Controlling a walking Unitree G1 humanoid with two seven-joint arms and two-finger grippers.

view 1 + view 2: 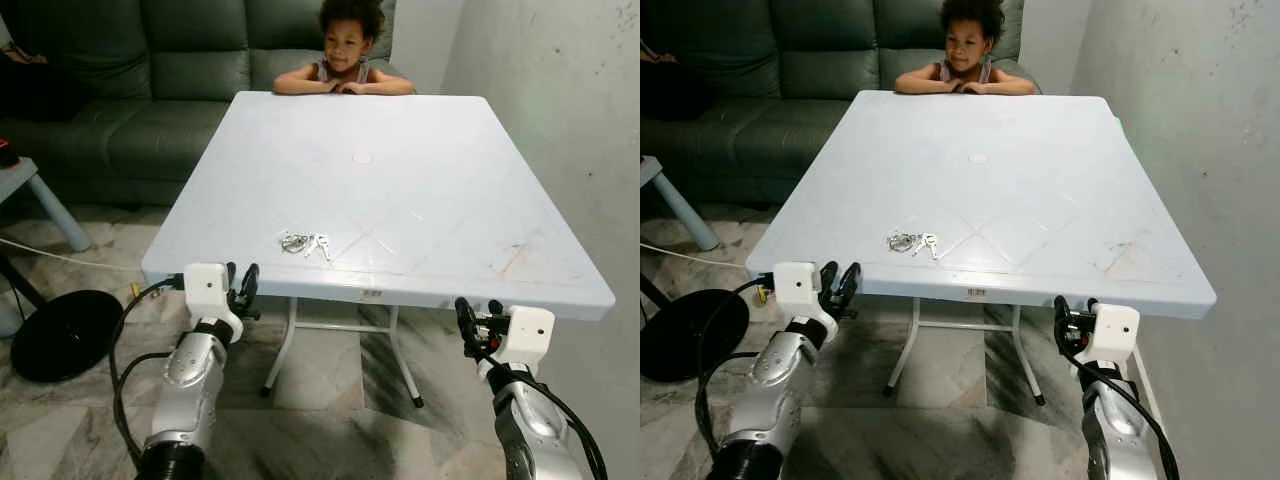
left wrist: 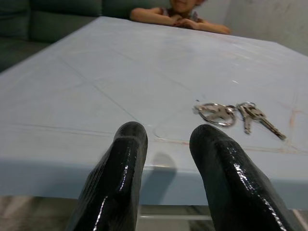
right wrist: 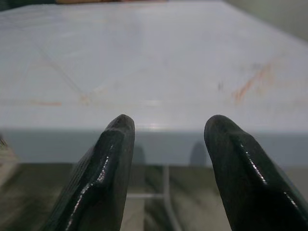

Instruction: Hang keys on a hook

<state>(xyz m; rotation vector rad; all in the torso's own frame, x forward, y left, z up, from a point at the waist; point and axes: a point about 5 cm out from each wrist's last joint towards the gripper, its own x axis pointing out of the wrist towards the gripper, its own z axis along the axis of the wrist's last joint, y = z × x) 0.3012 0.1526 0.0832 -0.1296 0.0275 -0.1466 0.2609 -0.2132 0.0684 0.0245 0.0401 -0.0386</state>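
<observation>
A small bunch of keys (image 1: 305,243) is seen lying flat on the white table (image 1: 440,180), close to the near edge and left of its middle. The ring end is set toward the robot's left; the blades are fanned out to the right and slightly toward the near edge, so the long axis runs roughly along that edge. The metal is silvery and shiny, with a round ring and thin, flat blades.

The tabletop is smooth, pale plastic, moulded with faint diagonal lines and a small round boss at centre; rust-coloured scuffs are noted toward the right near corner. It is carried on a white folding metal frame over a marbled stone floor.

The left gripper (image 1: 243,283) is held just above and short of the near edge, almost in line with the keys, its two glossy black fingers (image 2: 120,173) parted with nothing between them. The right gripper (image 1: 478,318) is held short of the edge farther right, fingers likewise spread and empty.

Bare table is left on all sides of the keys. A plaster wall (image 1: 560,90) stands close along the right. A person (image 1: 345,55) leans on the far edge, arms folded, before a dark green sofa (image 1: 150,80). A black round base (image 1: 65,335) lies on the floor at left.
</observation>
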